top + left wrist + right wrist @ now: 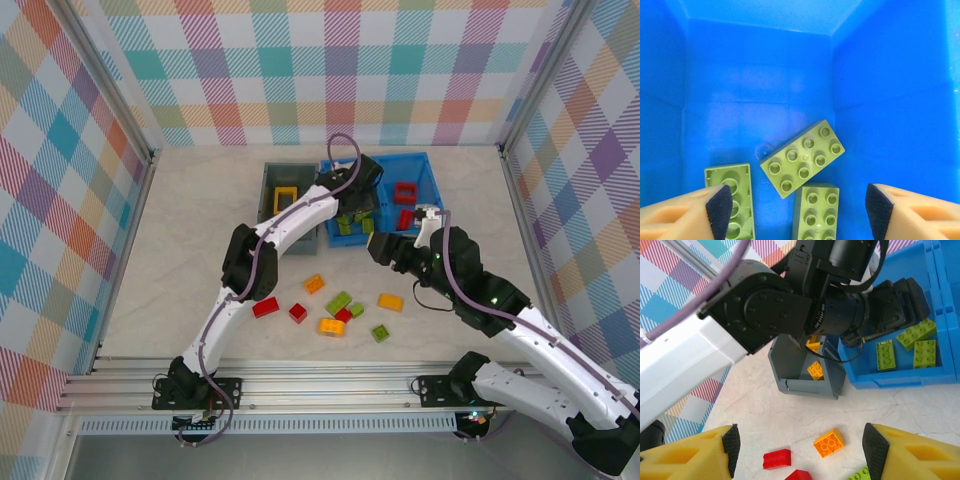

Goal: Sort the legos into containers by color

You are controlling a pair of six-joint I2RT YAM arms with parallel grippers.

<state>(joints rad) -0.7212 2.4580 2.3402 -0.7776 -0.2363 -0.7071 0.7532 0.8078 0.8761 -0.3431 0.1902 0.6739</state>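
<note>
Left end effector (798, 207) over lime legos (802, 157)

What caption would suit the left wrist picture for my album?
Open left gripper poised over three lime green bricks lying in the blue bin.

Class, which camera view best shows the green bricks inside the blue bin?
Left wrist: three green bricks close up, studs distinct. Top external shows them small, partly under the left arm; right wrist, farther off.

My fingers (876, 450) stand spread, nothing between them. The grey bin (805, 386) holds a yellow brick (815, 370); just right of it, the blue bin (900, 379) holds three green bricks (885, 354). Nearer me than the grey bin, an orange brick (829, 442) and a red brick (777, 458) lie on the surface (790, 422).
</note>
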